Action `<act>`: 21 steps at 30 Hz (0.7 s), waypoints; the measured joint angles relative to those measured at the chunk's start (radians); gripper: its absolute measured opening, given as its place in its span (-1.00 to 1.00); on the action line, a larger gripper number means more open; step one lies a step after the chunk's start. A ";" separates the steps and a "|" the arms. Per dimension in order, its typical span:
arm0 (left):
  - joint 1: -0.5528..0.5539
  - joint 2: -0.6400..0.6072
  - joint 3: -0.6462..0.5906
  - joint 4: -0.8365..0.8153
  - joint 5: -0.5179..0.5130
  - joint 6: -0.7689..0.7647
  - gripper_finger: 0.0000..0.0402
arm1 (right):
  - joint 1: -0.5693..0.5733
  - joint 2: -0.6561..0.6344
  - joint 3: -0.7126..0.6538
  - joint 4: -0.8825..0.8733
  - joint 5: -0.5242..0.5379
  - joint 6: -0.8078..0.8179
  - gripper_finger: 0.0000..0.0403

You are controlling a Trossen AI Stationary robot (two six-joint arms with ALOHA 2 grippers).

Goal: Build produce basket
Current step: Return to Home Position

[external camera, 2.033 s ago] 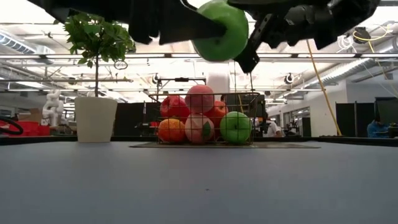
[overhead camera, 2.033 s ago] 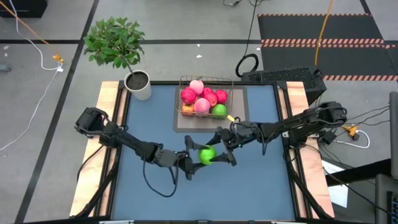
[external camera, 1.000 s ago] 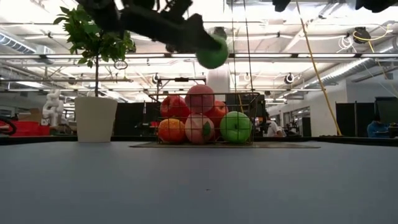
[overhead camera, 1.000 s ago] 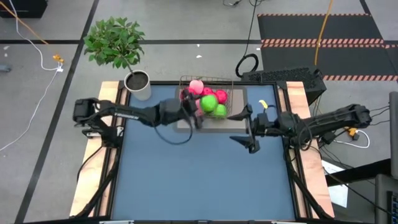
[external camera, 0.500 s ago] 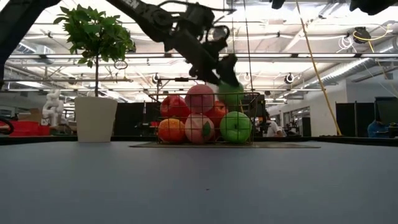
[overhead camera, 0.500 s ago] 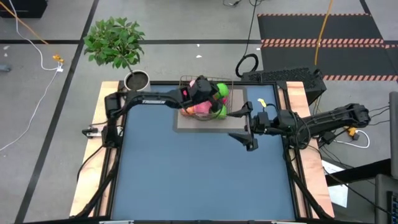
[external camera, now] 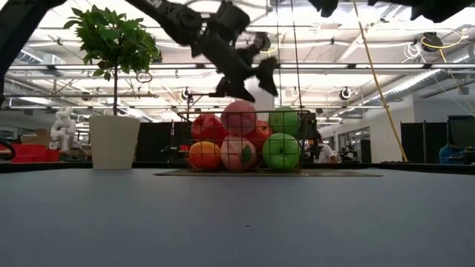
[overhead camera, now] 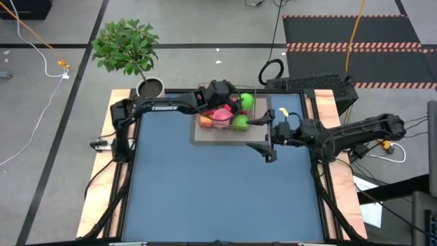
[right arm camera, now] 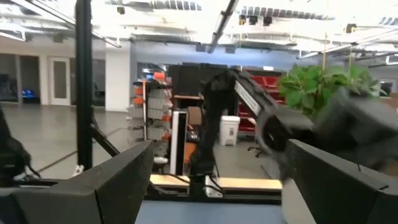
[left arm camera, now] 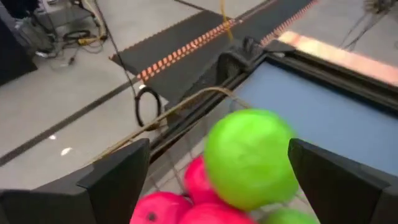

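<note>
Released since half a second ago, the round glossy green apple (external camera: 284,121) now sits atop the heap of red, pink and orange fruit (external camera: 237,141), at the right end of the small grey wire-mesh basket (external camera: 306,144). The left gripper (external camera: 245,87) hangs just above the basket, fingers spread wide, empty. The right gripper (overhead camera: 263,139) waits beside the basket's right end, equally wide. Filling looks finished; I judge only retreating the arms remains.

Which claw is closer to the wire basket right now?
Left. The left claw hangs open directly over the basket, just above the piled fruit. The right claw is open too, off the basket's right side, above the table.
</note>
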 joint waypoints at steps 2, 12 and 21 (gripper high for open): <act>-0.021 -0.062 -0.001 -0.086 -0.001 0.003 0.84 | -0.015 0.024 0.000 0.009 0.000 0.004 0.77; -0.296 -0.412 -0.165 -0.162 -0.365 0.138 0.31 | -0.052 0.083 0.001 -0.075 -0.082 0.029 0.77; -0.394 -0.679 -0.610 0.131 -0.278 0.151 -0.06 | -0.035 -0.084 0.000 -0.395 0.005 -0.051 0.52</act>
